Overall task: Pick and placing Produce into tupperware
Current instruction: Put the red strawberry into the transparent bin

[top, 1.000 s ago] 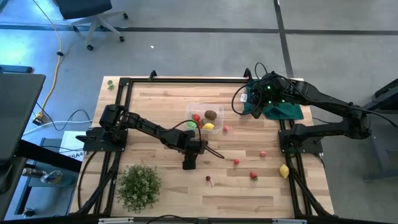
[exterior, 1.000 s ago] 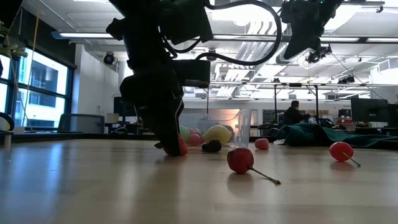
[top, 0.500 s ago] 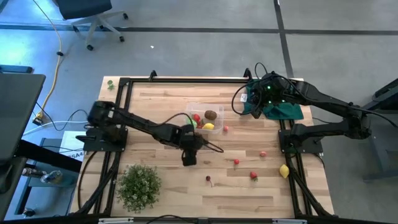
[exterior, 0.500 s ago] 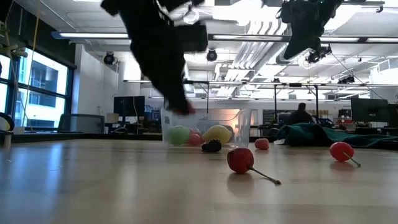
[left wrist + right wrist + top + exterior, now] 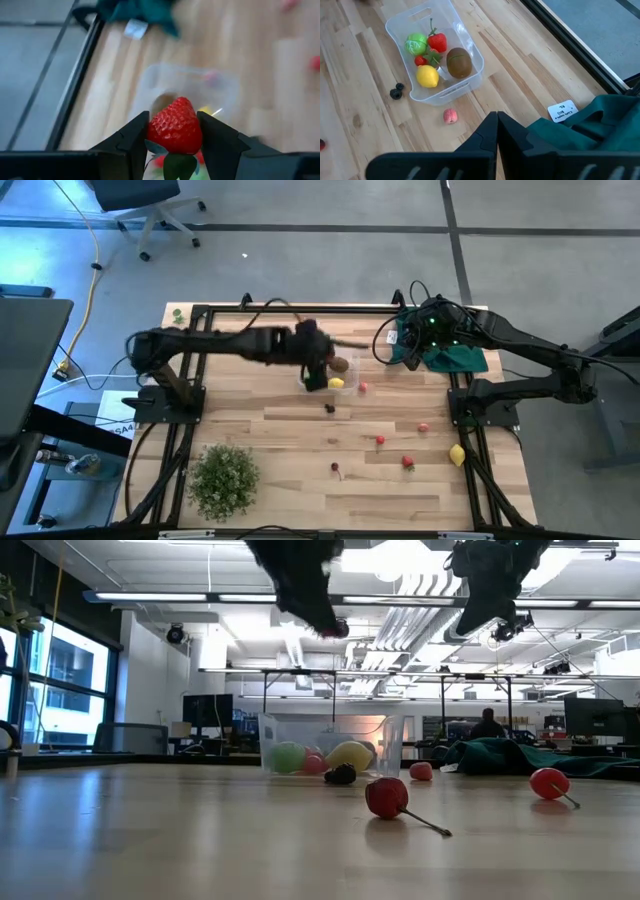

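My left gripper (image 5: 174,117) is shut on a red toy strawberry (image 5: 176,134) and hangs high over the clear tupperware (image 5: 345,356), whose wall also shows in the low view (image 5: 392,745). In the tub lie a green ball (image 5: 415,44), another strawberry (image 5: 437,41), a brown kiwi (image 5: 458,62) and a yellow lemon (image 5: 427,76). More produce rests on the wood: a dark berry (image 5: 329,408), small red fruits (image 5: 380,441) and a lemon (image 5: 457,454). My right gripper (image 5: 497,120) is shut and waits over the far right, by the green cloth. My left gripper pinches the strawberry by its two sides (image 5: 154,131) between its two fingers. The fingers slant down from the table's left. The berry's pointed end faces away from the wrist and its green leaves (image 5: 172,162) face back toward it. It hangs clear, above the tub.
A dark green cloth (image 5: 455,357) lies at the far right corner. A bushy green plant (image 5: 222,478) stands at the near left. A pink fruit (image 5: 450,116) lies just outside the tub. A black frame (image 5: 300,309) borders the table.
My left gripper has risen from the table's middle with the strawberry and swung toward the far edge, ending over the tub. The strawberry went from the tabletop to hanging clear above the tub. The dark berry stayed on the wood.
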Tool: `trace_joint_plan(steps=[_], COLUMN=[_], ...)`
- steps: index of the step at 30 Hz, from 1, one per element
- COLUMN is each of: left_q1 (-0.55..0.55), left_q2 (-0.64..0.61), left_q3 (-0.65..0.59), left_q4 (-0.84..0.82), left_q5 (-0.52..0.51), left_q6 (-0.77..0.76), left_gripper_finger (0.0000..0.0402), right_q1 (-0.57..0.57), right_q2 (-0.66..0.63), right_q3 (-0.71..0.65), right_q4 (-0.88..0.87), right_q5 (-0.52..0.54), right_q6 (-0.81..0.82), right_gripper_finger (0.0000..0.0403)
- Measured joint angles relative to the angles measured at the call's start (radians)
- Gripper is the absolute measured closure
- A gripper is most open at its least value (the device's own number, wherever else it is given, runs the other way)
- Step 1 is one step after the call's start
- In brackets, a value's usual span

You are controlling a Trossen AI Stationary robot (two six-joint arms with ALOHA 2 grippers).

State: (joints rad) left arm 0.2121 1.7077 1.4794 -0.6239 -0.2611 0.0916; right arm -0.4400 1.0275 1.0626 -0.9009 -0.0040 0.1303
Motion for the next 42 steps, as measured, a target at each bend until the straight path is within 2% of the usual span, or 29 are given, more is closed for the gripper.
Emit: trace_joint_plan(steps=[3, 8, 15, 24, 42], left_q1=[0.06, 0.124, 0.153, 0.162, 0.175], left_q2=[0.053, 0.184, 0.278, 0.332, 0.335], left_q3=[0.013, 0.012, 0.012, 0.014, 0.014], left_q4=[-0.025, -0.039, -0.004, 0.002, 0.002], left_q5=[0.024, 0.149, 0.184, 0.202, 0.227], left_q6=[0.023, 0.026, 0.035, 0.035, 0.032], left_gripper_finger=[0.0254, 0.0254, 0.0254, 0.0254, 0.0254], right_q1=[0.0, 0.0, 0.0, 0.0, 0.0], right_q2=[0.0, 0.0, 0.0, 0.0, 0.0], right_q3=[0.0, 0.0, 0.0, 0.0, 0.0], right_q4=[0.0, 0.0, 0.0, 0.0, 0.0], right_q5=[0.0, 0.0, 0.0, 0.0, 0.0], right_q6=[0.0, 0.0, 0.0, 0.0, 0.0], right_gripper_finger=[0.0402, 0.0402, 0.0402, 0.0402, 0.0402])
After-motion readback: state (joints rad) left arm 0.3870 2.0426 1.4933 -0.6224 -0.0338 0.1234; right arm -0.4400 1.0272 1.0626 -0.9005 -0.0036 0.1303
